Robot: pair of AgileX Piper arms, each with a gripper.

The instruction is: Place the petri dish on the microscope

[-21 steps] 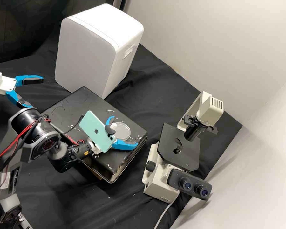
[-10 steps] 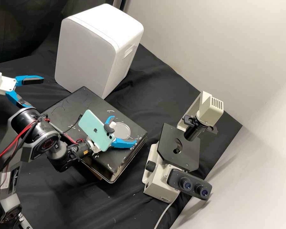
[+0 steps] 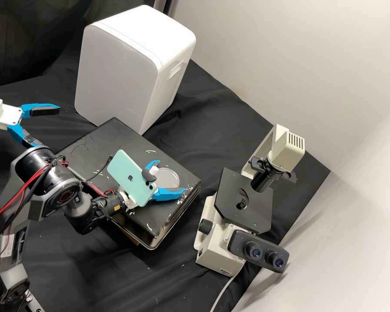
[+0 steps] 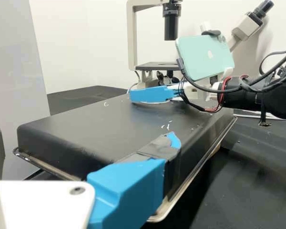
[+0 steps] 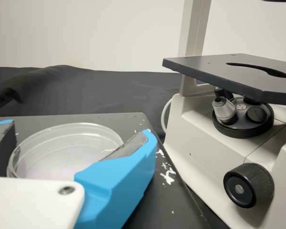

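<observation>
Petri dish [image 3: 168, 176] lies flat near centre of high view, on top of a flat black box [image 3: 117, 143], by the box's right-hand corner. It is not on the microscope [image 3: 229, 242], which stands lower right, apart from the box w/ a strip of black cloth [image 3: 212, 130] btw them. R gripper [image 3: 169, 177] is clamped on the dish, one blue finger each side. In R wrist view the pads sit against the rim & the dish rests on the box top. A mint-green phone [image 3: 130, 177] mounted on that wrist covers the gripper's base from above. The stage [image 5: 229, 69], a black plate w/ a slot, sits higher than the dish in R wrist view, w/ lenses [image 5: 225, 107] under it & a focus knob [image 5: 243, 183] at lower right. In high view a pale lamp head [image 3: 288, 147] overhangs the stage's far end & the eyepieces [image 3: 262, 255] jut out on the near side. White flecks [image 5: 167, 176] dot the box top round the dish. The box sits in a metal tray [image 4: 190, 174]. A big white appliance [image 3: 130, 65] stands upper left of centre, just behind the box. L gripper [image 3: 47, 125] is at the left edge, fingers spread wide & holding nothing, near the box's left corner & well apart from the dish. A white cable [image 3: 223, 290] leaves the microscope base at the bottom edge.
</observation>
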